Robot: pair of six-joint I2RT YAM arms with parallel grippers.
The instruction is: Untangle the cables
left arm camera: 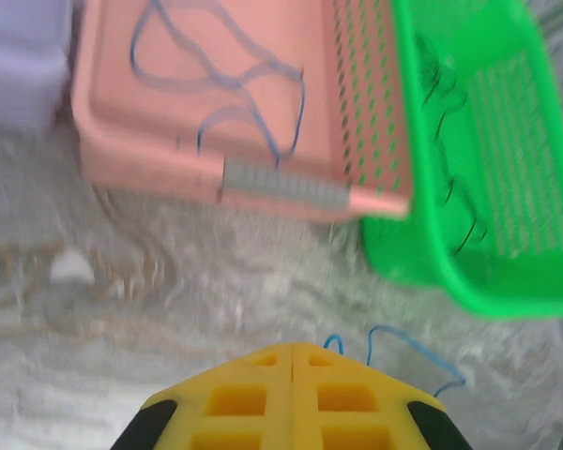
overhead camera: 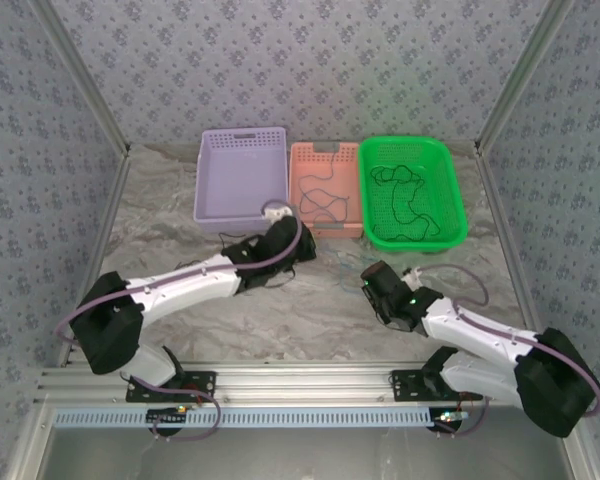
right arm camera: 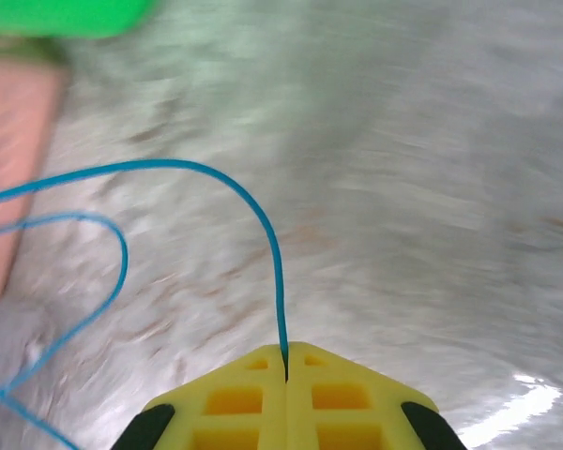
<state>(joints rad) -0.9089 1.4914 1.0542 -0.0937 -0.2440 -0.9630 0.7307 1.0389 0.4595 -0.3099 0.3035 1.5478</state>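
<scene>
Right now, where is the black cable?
In the top view, the black cable lies loose inside the green basket, the rightmost container at the far side, just right of the pink tray.

- A robot test cell in a lab: patterned panels [overhead camera: 310,60] close in three sides, framed by bare aluminium posts [overhead camera: 90,88].
- A left arm [overhead camera: 180,285] and a right arm [overhead camera: 480,340] are bolted to a slotted metal rail [overhead camera: 300,385] at the near edge of a marble-look counter [overhead camera: 310,310].
- A purple basket [overhead camera: 242,134], a pink basket [overhead camera: 305,148] and a green basket [overhead camera: 410,140] line the back.
</scene>
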